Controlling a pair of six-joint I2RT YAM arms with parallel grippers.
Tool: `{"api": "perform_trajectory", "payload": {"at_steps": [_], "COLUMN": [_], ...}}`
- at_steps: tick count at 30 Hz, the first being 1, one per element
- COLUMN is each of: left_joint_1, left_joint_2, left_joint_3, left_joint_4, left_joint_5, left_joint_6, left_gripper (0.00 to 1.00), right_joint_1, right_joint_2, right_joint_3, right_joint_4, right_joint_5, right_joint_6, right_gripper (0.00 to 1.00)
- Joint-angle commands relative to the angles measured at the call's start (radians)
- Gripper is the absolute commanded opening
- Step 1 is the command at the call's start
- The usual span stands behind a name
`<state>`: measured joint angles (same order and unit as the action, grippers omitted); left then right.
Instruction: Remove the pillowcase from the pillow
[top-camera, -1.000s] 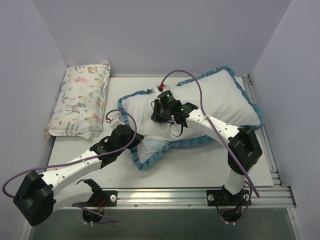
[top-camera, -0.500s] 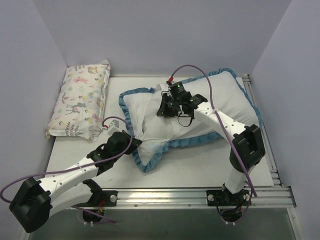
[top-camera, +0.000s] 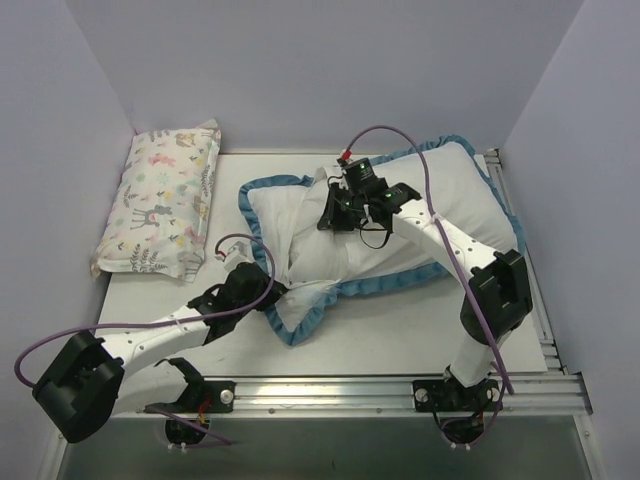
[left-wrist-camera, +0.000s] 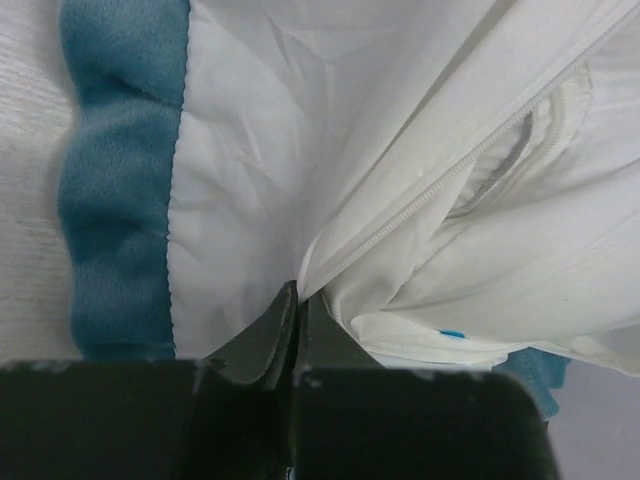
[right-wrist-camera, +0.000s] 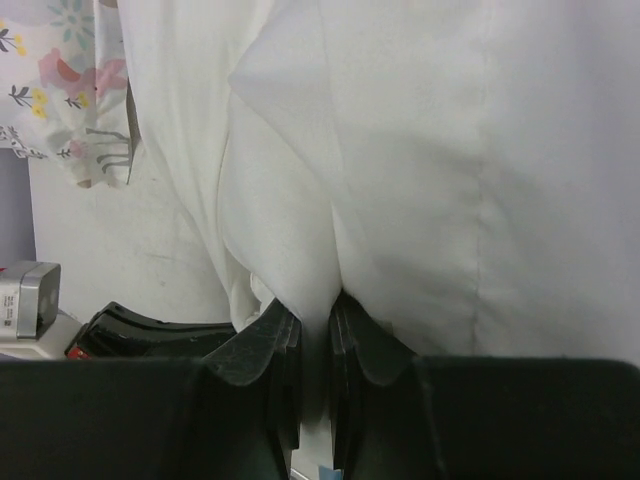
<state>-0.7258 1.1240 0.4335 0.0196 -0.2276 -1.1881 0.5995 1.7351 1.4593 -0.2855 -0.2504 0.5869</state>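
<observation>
Surface: the pillowcase lies across the middle, running from the near-left up towards the far-right corner. Only its white side and teal ruffle show.

Change over the last second: our right arm has lifted its pinch and carried it towards the far edge, while our left arm has lowered its grip, slightly towards the near edge. The cloth between them is now pulled into a taut white band, and the near-left ruffled end has been dragged closer to the near edge.

Our read is that the opening is being spread and the pull-out has only started. The stuffed bulk still sits inside the ruffle at the far-right end, so the task is early.

The pillow is white on white. We take the lifted fold to be its shell, but that's a judgement.

The printed pillow sits at the far-left corner, apart from everything.

Right fingers are clenched nearly closed, with that white fold caught in the thin gap between them.

Left fingers are clamped fully together on the pillowcase edge. They hold it right at the end of the zipper, just beside the ruffle.
</observation>
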Motion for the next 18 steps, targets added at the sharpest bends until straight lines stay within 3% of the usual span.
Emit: {"api": "perform_trajectory", "payload": {"at_steps": [1,18], "left_joint_1": [-0.012,-0.034], "left_joint_2": [0.042,0.281], "left_joint_3": [-0.088,-0.094], "left_joint_4": [-0.211,-0.084], "left_joint_5": [0.008,-0.001], "left_joint_6": [0.028,0.022], "left_gripper": [0.00,0.00], "right_joint_1": [-0.142,-0.207], "right_joint_2": [-0.072,-0.101], "right_joint_3": [0.160,0.325], "right_joint_4": [0.059,-0.017], "right_joint_5": [0.154,0.069], "right_joint_6": [-0.010,0.025], "right_gripper": [0.00,0.00]}}
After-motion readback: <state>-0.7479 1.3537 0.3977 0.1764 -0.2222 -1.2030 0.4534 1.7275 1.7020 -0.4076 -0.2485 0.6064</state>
